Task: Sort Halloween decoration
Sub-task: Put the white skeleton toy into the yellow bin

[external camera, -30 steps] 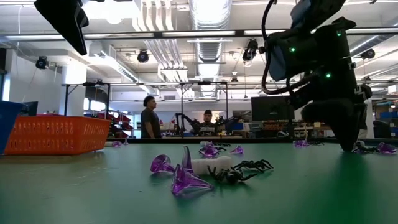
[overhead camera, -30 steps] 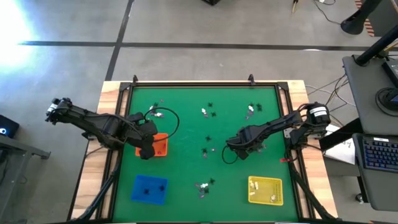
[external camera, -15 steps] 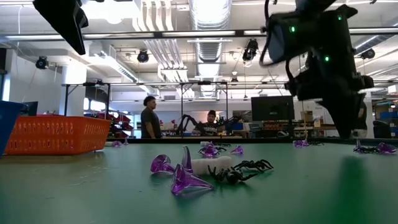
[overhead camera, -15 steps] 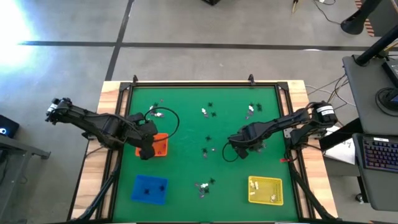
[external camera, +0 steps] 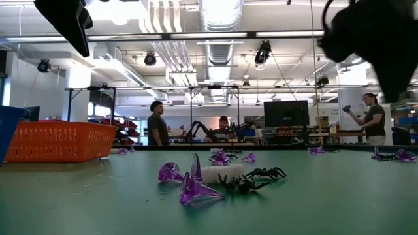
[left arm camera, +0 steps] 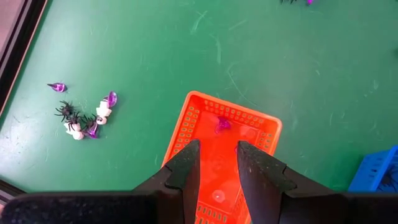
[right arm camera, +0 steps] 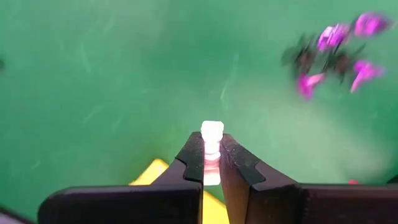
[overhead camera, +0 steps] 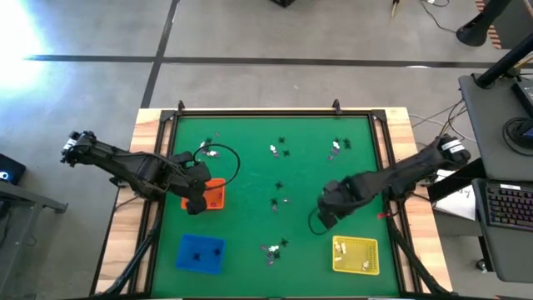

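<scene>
Tiny white, black and purple trinkets lie in small heaps on the green mat point(overhead camera: 279, 202), point(overhead camera: 273, 248), point(overhead camera: 337, 147), point(overhead camera: 208, 150); one heap shows close in the low view point(external camera: 215, 177). My right gripper point(overhead camera: 326, 215) point(right arm camera: 211, 146) hangs above the mat, just off the yellow tray's far left corner point(right arm camera: 155, 171), shut on a white trinket point(right arm camera: 212, 130). My left gripper point(overhead camera: 197, 202) point(left arm camera: 214, 149) hovers open over the orange tray point(left arm camera: 249, 118), where a purple trinket point(left arm camera: 222, 124) lies on the floor. My right gripper pinches the white trinket between its two fingers. The fingers are on its lower part point(right arm camera: 212, 149), and its knobbed top stands out beyond the fingertips. The fingers point down at the mat, and the trinket is lifted clear of it.
A blue tray point(overhead camera: 200, 252) sits near the mat's near left corner, the yellow tray point(overhead camera: 356, 255) near the near right corner, with small pieces in it. A raised frame point(overhead camera: 275, 112) rims the mat. People stand in the room beyond the table point(external camera: 157, 123).
My right gripper has risen from the mat and moved toward the near edge and the yellow tray, now shut on the white trinket. In the low view it has climbed up and out to the right.
</scene>
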